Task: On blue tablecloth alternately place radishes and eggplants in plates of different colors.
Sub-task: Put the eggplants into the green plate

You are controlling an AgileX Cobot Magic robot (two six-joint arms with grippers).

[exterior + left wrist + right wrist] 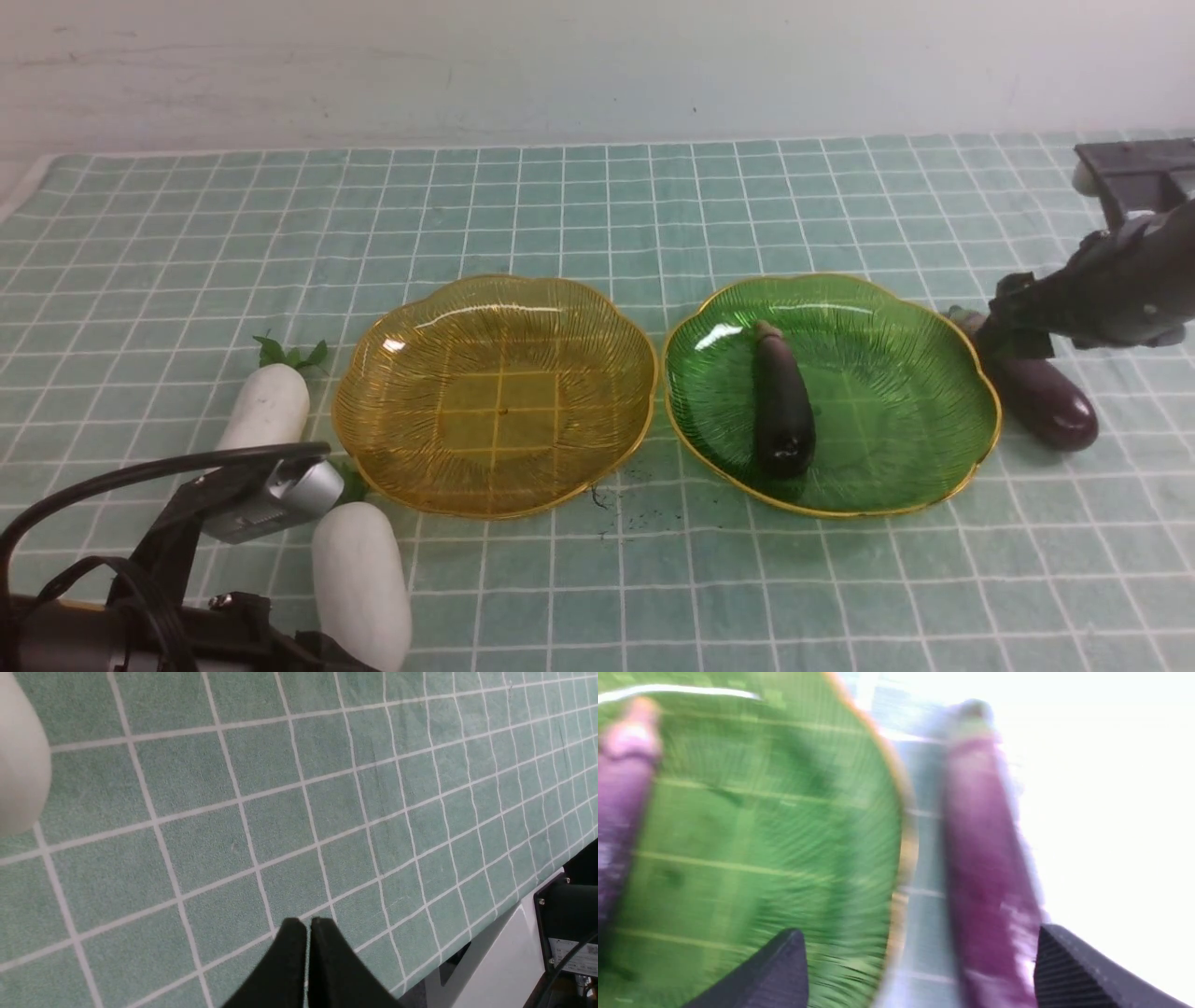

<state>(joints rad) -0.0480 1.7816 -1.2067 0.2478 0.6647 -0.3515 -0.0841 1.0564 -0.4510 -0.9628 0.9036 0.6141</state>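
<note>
Purple and glossy, the loose eggplant [1046,397] lies on the blue tablecloth [597,205] just beside the green plate [896,317], between your spread, empty right fingers [1069,966]. The plate's rim sits in that gap too; close now and you may pinch or tip it. Left fingers [289,961] are clenched on nothing near the radishes [359,579], whose turn it arguably is.

1. A plain off-white wall [597,65] runs the full width behind the counter's far edge.
2. The wall bears faint grey scuffs [75,58] toward its left end and a small dark speck [693,110] near the middle.
3. A sliver of bare, pale counter [17,182] shows at the far left corner.
4. The light is soft and even in the front view; one side of the right wrist view is washed out to white.
</note>
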